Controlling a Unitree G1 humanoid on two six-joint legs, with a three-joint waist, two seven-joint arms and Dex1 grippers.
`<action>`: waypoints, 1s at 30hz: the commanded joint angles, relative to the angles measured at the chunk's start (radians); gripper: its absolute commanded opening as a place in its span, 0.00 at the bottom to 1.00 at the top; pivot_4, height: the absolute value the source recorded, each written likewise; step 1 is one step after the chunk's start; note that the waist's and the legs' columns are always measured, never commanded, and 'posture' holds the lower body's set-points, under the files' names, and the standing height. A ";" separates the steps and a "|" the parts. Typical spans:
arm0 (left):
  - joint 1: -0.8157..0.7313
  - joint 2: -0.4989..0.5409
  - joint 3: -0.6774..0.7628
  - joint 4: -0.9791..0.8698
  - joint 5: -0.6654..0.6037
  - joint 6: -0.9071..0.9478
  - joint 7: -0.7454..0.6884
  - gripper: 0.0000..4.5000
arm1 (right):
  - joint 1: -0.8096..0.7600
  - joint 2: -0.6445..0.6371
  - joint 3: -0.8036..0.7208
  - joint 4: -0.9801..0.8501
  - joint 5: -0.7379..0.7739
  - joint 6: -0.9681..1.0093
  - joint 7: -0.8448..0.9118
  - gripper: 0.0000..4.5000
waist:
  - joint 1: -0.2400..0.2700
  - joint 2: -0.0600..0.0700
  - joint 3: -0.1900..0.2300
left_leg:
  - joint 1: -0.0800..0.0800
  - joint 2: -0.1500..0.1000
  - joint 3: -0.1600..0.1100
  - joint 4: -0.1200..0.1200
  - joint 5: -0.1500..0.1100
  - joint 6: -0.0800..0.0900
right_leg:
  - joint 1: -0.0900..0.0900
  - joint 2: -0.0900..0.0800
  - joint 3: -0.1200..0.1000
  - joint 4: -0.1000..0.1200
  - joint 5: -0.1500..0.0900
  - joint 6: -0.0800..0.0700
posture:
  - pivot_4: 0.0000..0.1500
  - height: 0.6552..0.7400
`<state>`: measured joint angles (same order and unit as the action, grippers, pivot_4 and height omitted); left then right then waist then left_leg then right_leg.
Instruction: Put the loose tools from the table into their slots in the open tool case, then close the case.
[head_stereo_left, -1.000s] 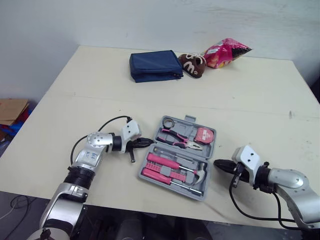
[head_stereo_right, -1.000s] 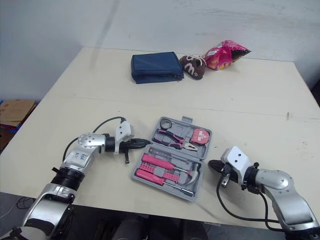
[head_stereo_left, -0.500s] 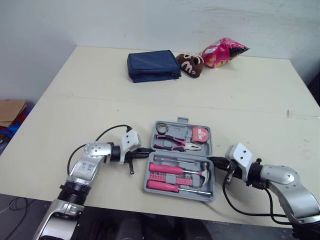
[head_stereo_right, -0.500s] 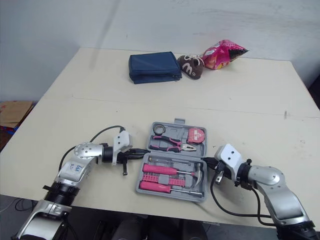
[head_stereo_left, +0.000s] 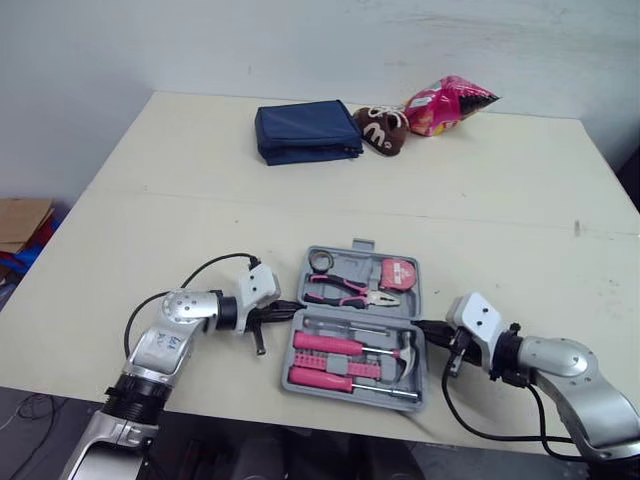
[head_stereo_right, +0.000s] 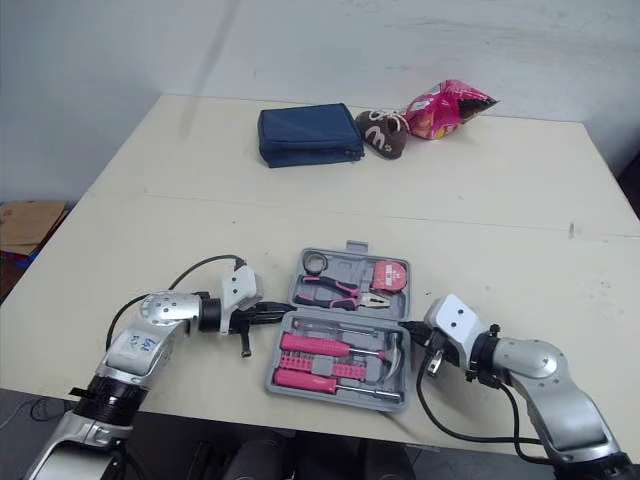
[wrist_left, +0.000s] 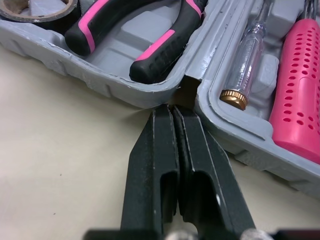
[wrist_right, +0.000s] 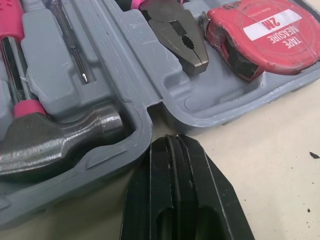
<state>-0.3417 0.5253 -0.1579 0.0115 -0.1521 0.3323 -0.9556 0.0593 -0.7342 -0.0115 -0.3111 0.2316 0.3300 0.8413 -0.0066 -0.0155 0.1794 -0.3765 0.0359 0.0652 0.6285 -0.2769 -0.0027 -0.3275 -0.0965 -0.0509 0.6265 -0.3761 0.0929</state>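
Tool case (head_stereo_left: 350, 312) sits between left gripper (head_stereo_left: 290, 309) and right gripper (head_stereo_left: 425, 325), both closed, empty. Tips seemingly touch its hinge ends.

A cream desk (head_stereo_left: 200, 170) stands before a pale wall (head_stereo_left: 120, 50); cardboard (head_stereo_left: 22, 220) lies on the floor (head_stereo_left: 25, 420) at left.

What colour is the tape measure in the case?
Tape measure: red, white label; right wrist view shows it best.

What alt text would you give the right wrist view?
The right gripper, fingers shut, points at the hinge side of the open grey tool case. Inside lie a hammer, pliers and a red tape measure.
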 joint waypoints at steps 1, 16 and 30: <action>0.004 0.027 0.074 -0.023 -0.033 0.023 0.029 0.00 | 0.045 -0.028 -0.072 -0.015 0.027 0.027 0.004 0.01 | 0.003 0.000 0.000 | 0.000 0.000 0.000 0.000 0.000 0.000 | 0.000 0.000 0.000 0.000 0.000 0.000 | 1.00 1.00; -0.192 0.078 0.214 -0.261 -0.297 0.893 0.263 1.00 | -0.289 -0.039 -0.449 -0.154 0.539 1.201 -0.239 1.00 | 0.004 0.000 0.006 | -0.013 0.000 -0.003 0.000 0.003 0.000 | -0.014 -0.001 -0.001 0.002 0.002 -0.002 | 1.00 1.00; -0.302 -0.077 0.114 -0.251 -0.254 1.079 0.511 1.00 | -0.519 0.131 -0.317 -0.027 0.694 1.284 -0.749 1.00 | 0.006 -0.002 0.007 | -0.030 -0.006 0.000 0.003 0.016 -0.005 | -0.032 -0.003 0.001 0.010 0.003 0.001 | 1.00 1.00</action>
<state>-0.6324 0.4693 -0.0376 -0.2207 -0.4097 1.3982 -0.4647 -0.4456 -0.6039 -0.3204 -0.3373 0.8847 1.6094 0.1352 -0.0008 -0.0175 0.1868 -0.4061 0.0303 0.0650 0.6313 -0.2602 -0.0081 -0.3595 -0.0994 -0.0499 0.6374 -0.3732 0.0939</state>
